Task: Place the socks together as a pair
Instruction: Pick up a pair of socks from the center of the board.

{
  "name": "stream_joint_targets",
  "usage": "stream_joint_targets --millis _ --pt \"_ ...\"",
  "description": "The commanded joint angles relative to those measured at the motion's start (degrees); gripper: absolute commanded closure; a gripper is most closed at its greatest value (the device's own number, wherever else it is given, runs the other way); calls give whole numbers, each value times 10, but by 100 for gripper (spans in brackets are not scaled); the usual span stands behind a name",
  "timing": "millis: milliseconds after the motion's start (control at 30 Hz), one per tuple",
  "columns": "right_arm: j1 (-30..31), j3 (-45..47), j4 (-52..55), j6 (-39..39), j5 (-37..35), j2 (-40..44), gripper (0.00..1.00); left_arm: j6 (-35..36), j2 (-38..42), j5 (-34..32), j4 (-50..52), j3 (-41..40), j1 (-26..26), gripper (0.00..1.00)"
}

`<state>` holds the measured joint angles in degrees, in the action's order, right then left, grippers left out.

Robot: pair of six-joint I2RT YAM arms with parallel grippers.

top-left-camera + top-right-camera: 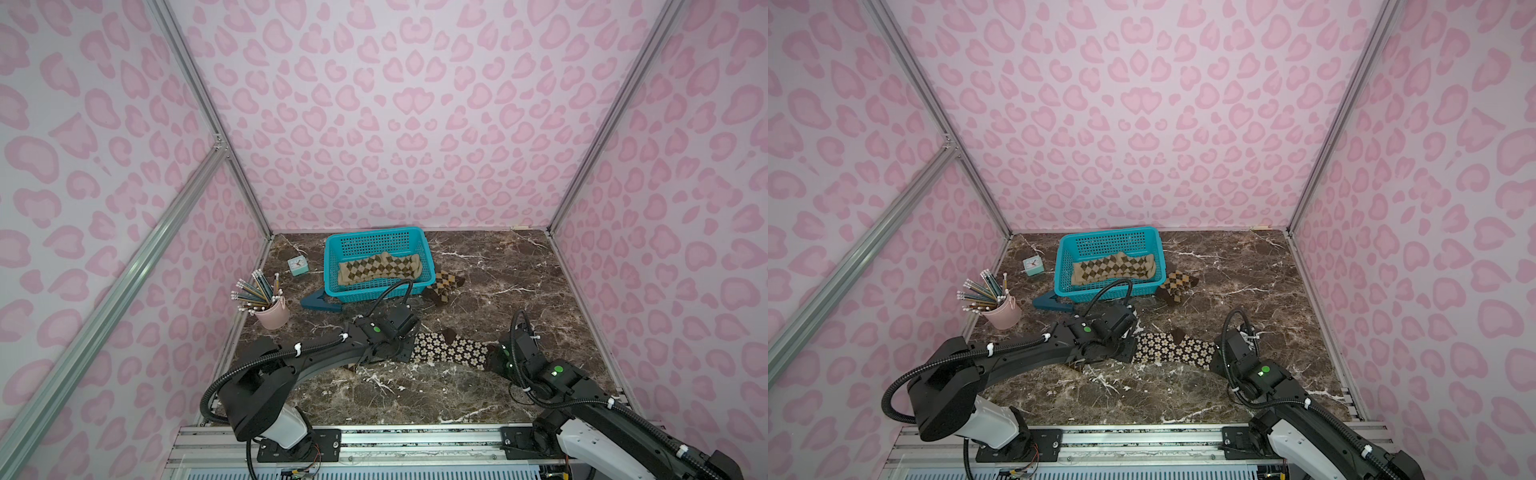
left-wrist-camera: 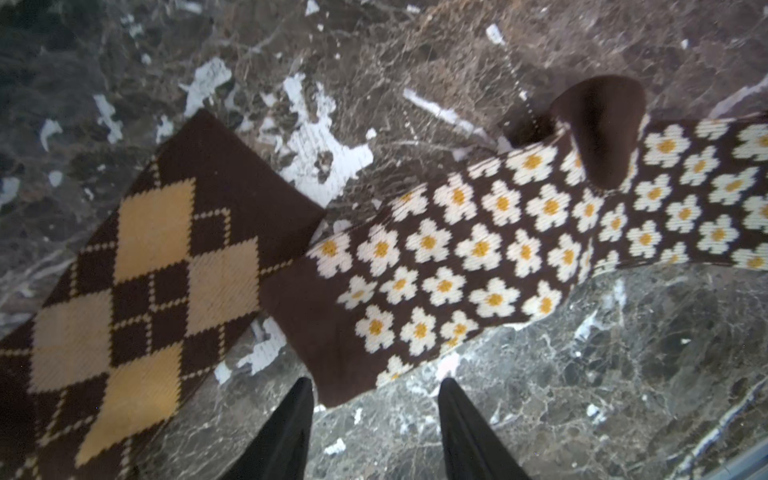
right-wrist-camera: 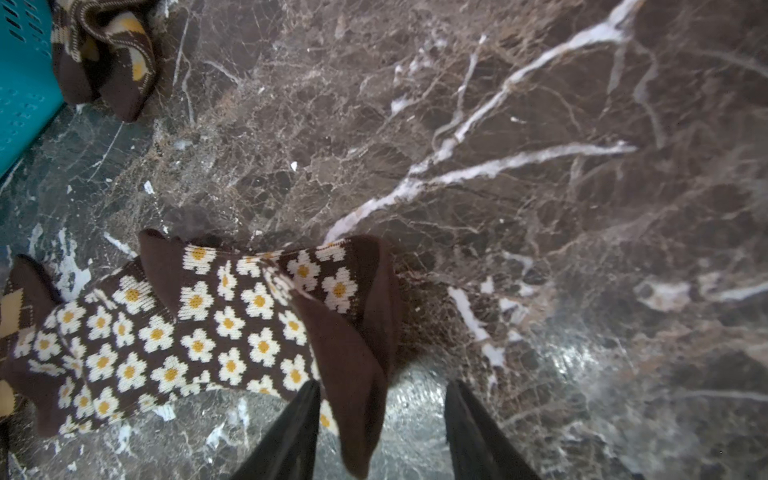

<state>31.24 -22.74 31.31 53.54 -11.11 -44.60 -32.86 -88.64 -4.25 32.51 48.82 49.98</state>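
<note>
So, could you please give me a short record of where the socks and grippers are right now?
flower socks: two, overlapping, flat on the table between the grippers
tan argyle socks: in the basket
brown argyle sock: on the table beside the basket
second brown argyle sock: on the table, touching the flower socks' end
left gripper: open, holding nothing
right gripper: open, holding nothing

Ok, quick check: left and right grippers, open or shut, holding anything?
Left gripper: open, holding nothing, at one end of the flower socks.
Right gripper: open, gripping nothing; the socks' other end lies loose between its fingers.
</note>
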Motion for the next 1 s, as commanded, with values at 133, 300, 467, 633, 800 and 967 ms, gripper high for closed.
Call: stream_joint_targets --millis 133,300,467,633,800,967 --pt "-1 5 -18 -6 0 1 49 -27 -11 13 -58 -28 0 49" --pt "-2 4 -17 -7 0 1 50 -30 -54 7 -67 -9 -1 50" --pt "-1 5 -18 -8 1 -1 52 -31 -93 -12 -64 -6 -2 55" --pt "-1 6 -21 -10 2 0 53 -35 -86 -16 -66 -14 -2 58" --pt "-1 6 -21 -11 3 3 54 -40 -48 -35 -35 -5 -1 55" --pt "-2 7 -23 -11 5 7 53 -53 -31 -44 -30 -7 -1 47"
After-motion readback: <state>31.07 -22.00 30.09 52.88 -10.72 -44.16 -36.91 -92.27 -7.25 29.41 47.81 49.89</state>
